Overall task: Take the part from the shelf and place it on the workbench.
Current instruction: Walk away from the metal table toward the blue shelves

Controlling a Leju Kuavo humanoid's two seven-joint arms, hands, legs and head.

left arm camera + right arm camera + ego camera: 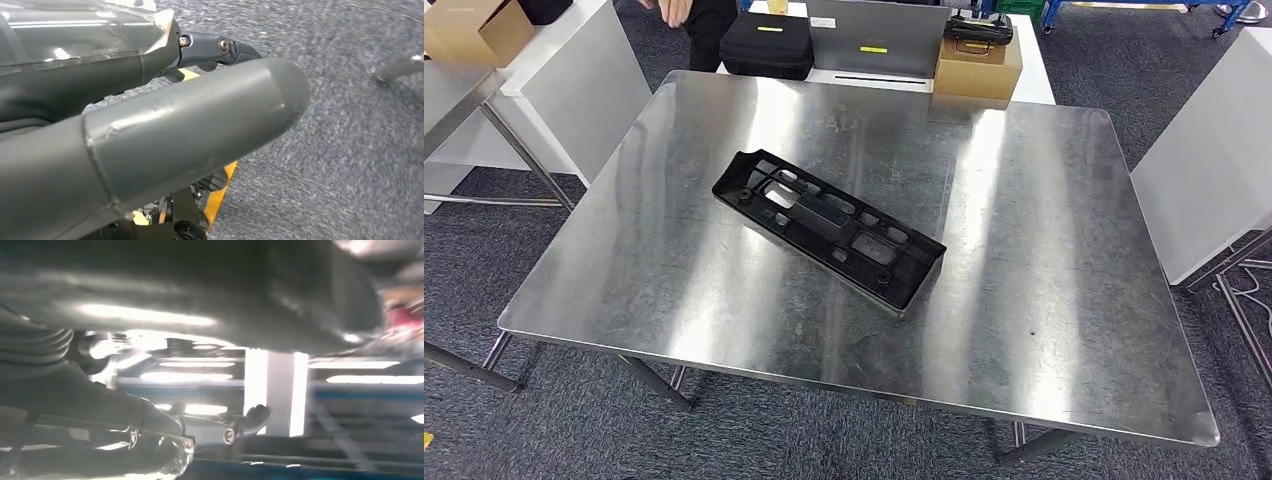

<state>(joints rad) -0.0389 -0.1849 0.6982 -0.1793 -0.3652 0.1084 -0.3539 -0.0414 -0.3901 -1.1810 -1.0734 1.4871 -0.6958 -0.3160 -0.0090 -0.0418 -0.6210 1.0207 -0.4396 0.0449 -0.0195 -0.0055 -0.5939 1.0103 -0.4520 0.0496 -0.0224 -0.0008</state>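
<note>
Head view: the black part (829,229) lies flat at the workbench (1064,300) centre, long axis 10 to 4 o'clock. Wrist views add the left hand (165,125) and right hand (200,340), both holding nothing, fingers apart.

part (829,228) lies mid-workbench (1044,300), slanting far-left to near-right | case (767,45) and box (977,68) on far table (1034,85) behind

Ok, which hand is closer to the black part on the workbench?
Cannot tell left or right. The black part lies mid-workbench, nothing touching it. The left hand hangs above grey carpet; the right hand faces ceiling lights, blurred. Both are away from it.
</note>
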